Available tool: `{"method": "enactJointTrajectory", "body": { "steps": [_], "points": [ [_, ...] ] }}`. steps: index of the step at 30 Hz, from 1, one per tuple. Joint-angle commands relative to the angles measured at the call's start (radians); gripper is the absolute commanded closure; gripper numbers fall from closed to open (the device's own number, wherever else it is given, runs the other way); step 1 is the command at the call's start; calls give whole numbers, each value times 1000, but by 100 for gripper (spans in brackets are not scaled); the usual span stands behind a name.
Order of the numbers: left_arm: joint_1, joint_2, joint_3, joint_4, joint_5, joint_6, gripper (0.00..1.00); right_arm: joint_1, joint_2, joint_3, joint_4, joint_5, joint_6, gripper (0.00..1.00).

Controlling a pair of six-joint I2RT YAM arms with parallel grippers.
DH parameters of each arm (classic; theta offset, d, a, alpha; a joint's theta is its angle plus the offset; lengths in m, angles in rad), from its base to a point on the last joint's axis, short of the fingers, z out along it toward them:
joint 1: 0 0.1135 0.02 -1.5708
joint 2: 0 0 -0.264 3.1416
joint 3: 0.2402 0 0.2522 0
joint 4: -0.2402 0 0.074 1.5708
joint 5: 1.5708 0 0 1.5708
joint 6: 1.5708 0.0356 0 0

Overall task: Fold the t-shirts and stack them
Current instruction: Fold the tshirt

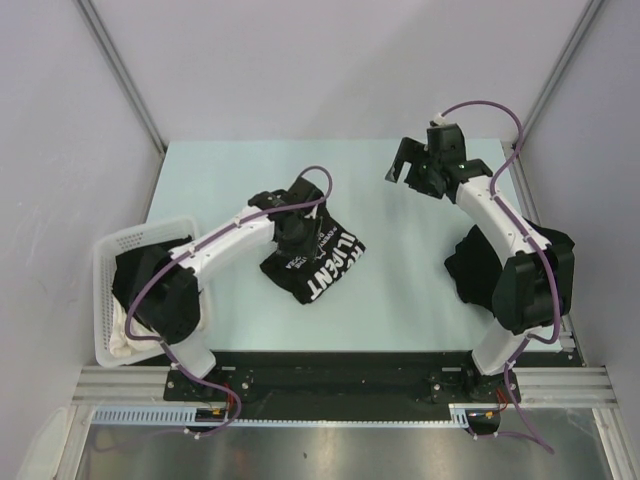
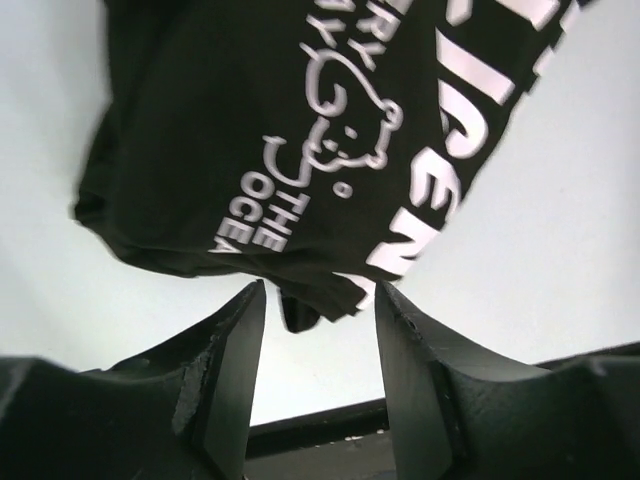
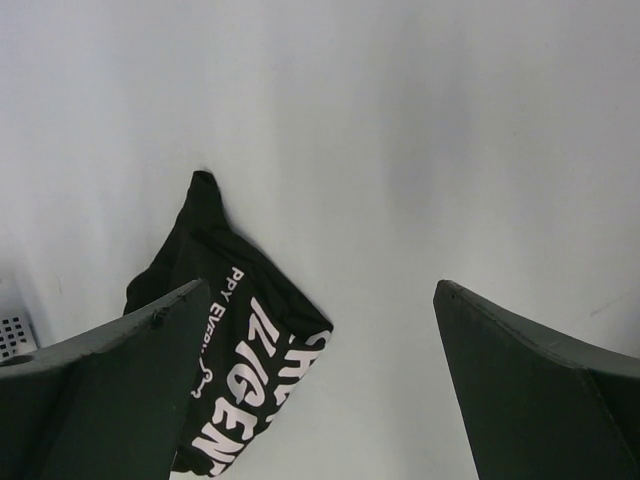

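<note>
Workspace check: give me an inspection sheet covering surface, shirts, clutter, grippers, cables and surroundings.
Surface: pale table, no stains seen.
Job's things: printed shirt bunched mid-table, lettering showing; black pile at right edge, partly behind the right arm; black fabric in the basket.
Clutter: basket at left edge, white cloth inside.
Grippers: left gripper open over the printed shirt's edge; right gripper open above bare table.
Cables: purple cables loop along both arms.
Surroundings: plain walls; metal rail at near edge.
</note>
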Motion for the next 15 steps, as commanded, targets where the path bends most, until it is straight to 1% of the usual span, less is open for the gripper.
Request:
{"method": "enactJointTrajectory", "body": {
  "steps": [1, 5, 7, 8, 9, 10, 15],
  "points": [
    [82, -9, 38, -58, -65, 45, 46, 2, -61, 13, -20, -28, -6, 0],
    [192, -16, -23, -8, -13, 24, 43, -5, -71, 9, -26, -54, -19, 0],
    [238, -31, -59, 48, 49, 12, 41, -12, -81, 9, -31, -68, -30, 0],
    [252, -33, -89, 63, 64, -1, 41, -15, -82, 9, -32, -79, -33, 0],
    [265, -41, -105, 103, 117, -7, 40, -18, -85, 9, -34, -82, -36, 0],
    [281, -44, -122, 121, 142, -11, 40, -26, -91, 9, -36, -88, -47, 0],
    [288, -42, -171, 203, 222, -48, 40, -48, -102, 14, -49, -112, -73, 0]
  ]
}}
